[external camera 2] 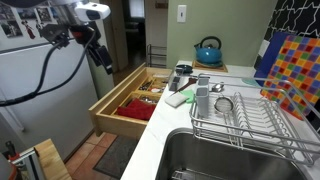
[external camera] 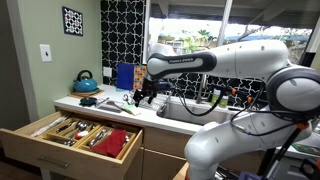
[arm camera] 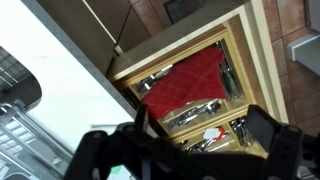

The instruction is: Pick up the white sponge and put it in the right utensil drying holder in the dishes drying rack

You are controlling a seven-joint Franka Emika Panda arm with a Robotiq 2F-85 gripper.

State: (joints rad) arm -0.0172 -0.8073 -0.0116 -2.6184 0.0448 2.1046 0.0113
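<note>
The black two-fingered gripper (arm camera: pixel 195 120) hangs with its jaws spread wide and nothing between them, above the open wooden compartmented drawer (arm camera: pixel 185 45). Metal cutlery fills the drawer's side compartments and a red cloth lies over the cutlery at the end nearest the sink. The small white soft sponge (external camera 2: pixel 181 97) seems to lie on the white counter (external camera 2: pixel 160 128), between the drawer and the grey wire dish drying rack (external camera 2: pixel 255 125) — too small to be sure. A round metal piece (external camera 2: pixel 225 103) rests in the rack, beside its grey utensil holder (external camera 2: pixel 203 96).
</note>
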